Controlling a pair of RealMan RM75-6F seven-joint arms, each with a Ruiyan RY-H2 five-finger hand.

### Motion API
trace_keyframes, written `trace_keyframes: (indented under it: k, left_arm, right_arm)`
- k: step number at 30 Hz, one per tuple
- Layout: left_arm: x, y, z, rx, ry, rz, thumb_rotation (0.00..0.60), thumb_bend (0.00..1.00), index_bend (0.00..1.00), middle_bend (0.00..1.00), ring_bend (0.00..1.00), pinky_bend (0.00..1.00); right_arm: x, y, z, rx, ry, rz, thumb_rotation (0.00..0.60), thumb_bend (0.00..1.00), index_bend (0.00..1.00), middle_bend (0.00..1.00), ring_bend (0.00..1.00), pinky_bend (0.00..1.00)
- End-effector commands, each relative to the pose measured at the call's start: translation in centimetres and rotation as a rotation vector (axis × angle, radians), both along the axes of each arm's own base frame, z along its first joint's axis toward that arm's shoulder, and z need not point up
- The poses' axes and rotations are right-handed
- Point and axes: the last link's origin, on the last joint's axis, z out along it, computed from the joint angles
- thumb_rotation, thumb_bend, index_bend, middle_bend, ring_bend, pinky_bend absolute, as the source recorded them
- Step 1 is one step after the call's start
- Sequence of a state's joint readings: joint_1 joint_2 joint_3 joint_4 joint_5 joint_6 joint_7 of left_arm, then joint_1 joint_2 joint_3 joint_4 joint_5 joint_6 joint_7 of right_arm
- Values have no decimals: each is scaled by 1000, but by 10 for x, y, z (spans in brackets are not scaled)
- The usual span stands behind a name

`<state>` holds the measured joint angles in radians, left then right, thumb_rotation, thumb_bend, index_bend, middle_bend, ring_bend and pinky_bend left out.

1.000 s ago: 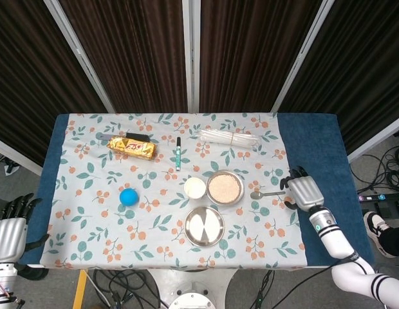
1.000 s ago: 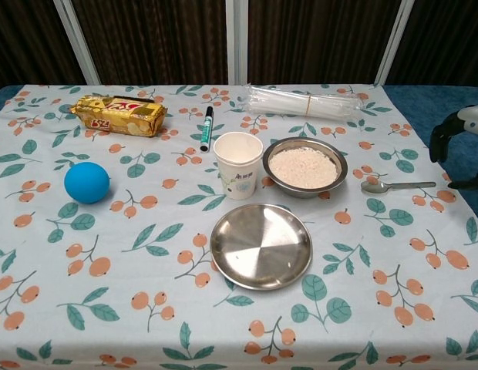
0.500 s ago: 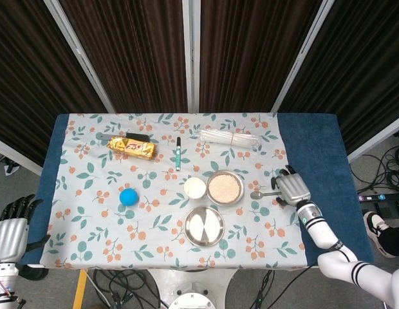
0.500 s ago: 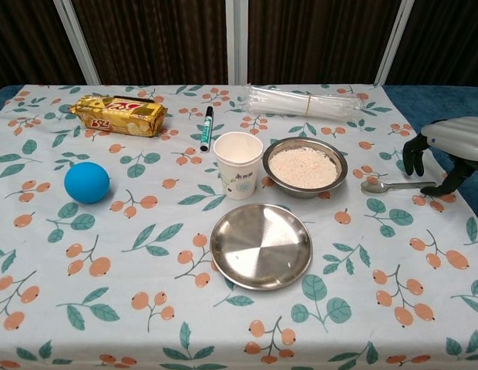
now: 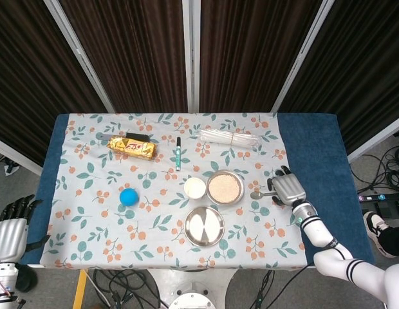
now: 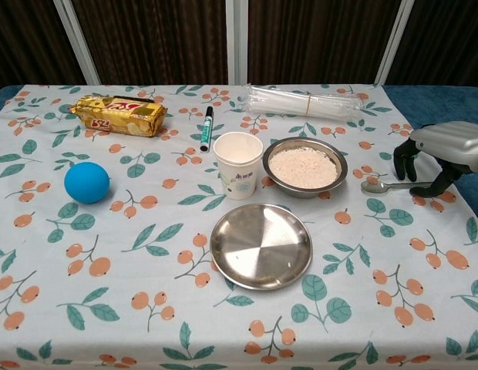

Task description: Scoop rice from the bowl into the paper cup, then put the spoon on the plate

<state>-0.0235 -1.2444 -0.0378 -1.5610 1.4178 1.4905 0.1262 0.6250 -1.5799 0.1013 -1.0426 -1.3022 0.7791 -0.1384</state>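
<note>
Rice fills the bowl (image 6: 304, 167), which sits just right of the paper cup (image 6: 238, 163), with the plate (image 6: 260, 246) in front of both. To the right lies the spoon (image 6: 396, 186), its scoop toward the bowl. The right hand (image 6: 437, 153) arches over the handle, fingers spread and curled downward, holding nothing. For a sound pick-up, it should probably settle straight down, thumb and fingers closing on either side of the handle, keeping the spoon level.
</note>
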Motion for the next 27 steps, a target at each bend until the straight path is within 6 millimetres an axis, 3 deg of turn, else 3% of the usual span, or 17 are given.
trace_keyframes:
  k: [1,16,23,27]
  left_arm:
    - [0,0,-1,-1,-1,1,600,131,249,218,132,150]
    - [-4,-4,-1,6,-7,10,600,131,248,213,132,149]
    - [-4,-4,1,11,-2,5,600,131,248,214,132,149]
    - [-2,-3,1,15,-3,-4,600,131,249,213,132,149]
  right_arm:
    - [0,0,-1,4,3,-2,600,237,491,500,197,86]
    - [1,-1,-1,21,15,-4,600,307,556,555,238,97]
    - [10,-4,46,35,92,64,600,326,586,574,245,98]
    - [34,-13,78,42,136,126,600,327,594,582,247,98]
